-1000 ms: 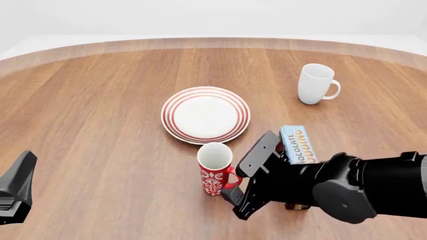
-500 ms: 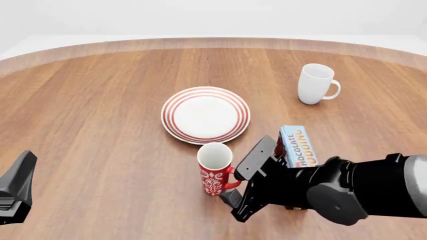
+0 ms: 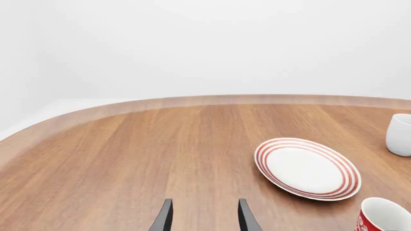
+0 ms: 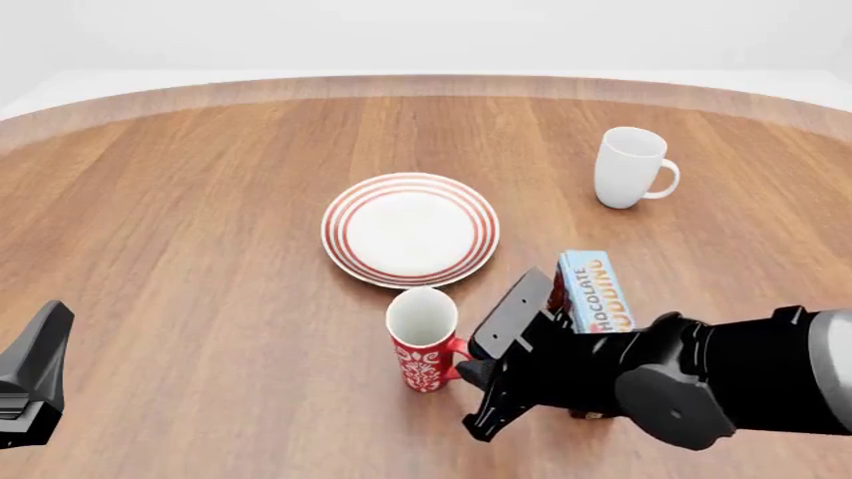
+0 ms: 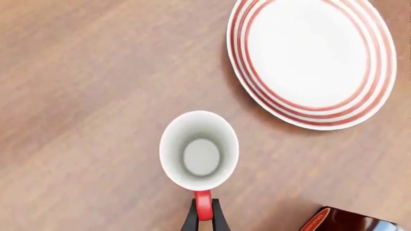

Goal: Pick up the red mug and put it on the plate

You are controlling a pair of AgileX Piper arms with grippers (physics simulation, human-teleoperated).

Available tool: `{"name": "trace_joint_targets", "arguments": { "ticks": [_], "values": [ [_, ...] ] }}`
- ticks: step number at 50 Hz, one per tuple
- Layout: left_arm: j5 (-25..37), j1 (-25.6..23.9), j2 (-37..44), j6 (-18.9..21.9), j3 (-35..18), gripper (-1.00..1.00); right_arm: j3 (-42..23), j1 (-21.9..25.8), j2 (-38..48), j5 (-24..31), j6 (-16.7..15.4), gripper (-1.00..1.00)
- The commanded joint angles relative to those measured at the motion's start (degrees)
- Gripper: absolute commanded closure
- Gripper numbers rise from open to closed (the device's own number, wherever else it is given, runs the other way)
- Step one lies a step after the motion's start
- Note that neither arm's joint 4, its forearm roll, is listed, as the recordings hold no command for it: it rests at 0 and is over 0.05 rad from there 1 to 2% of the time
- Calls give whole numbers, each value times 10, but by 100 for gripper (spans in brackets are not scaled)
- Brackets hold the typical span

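The red mug with a white pattern stands just in front of the plate, a round white plate with red rings. My right gripper is at the mug's right side. In the right wrist view the gripper is shut on the mug's red handle, with the mug's white inside seen from above and the plate beyond it. My left gripper is at the near left edge, far from the mug. In the left wrist view it is open and empty, with the plate and the mug's rim off to one side.
A plain white mug stands at the far right and also shows in the left wrist view. A chocolate pudding box lies just right of my right gripper, partly under the arm. The table's curved far edge runs along the back.
The right gripper has closed on the red mug's handle. The mug has shifted slightly left in the front view. The left arm has not moved.
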Motion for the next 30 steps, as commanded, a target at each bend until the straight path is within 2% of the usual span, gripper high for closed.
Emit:
{"name": "trace_joint_targets", "arguments": {
  "ticks": [1, 10, 21, 30],
  "values": [
    [0, 0, 0, 0, 0, -100, 1, -6, -5, -4, -8, 100],
    [0, 0, 0, 0, 0, -100, 1, -9, -42, 17, -17, 100],
    [0, 0, 0, 0, 0, -100, -12, -26, -143, 97, -48, 100],
    [0, 0, 0, 0, 0, -100, -29, -27, -195, 147, -58, 100]
  ]
}}
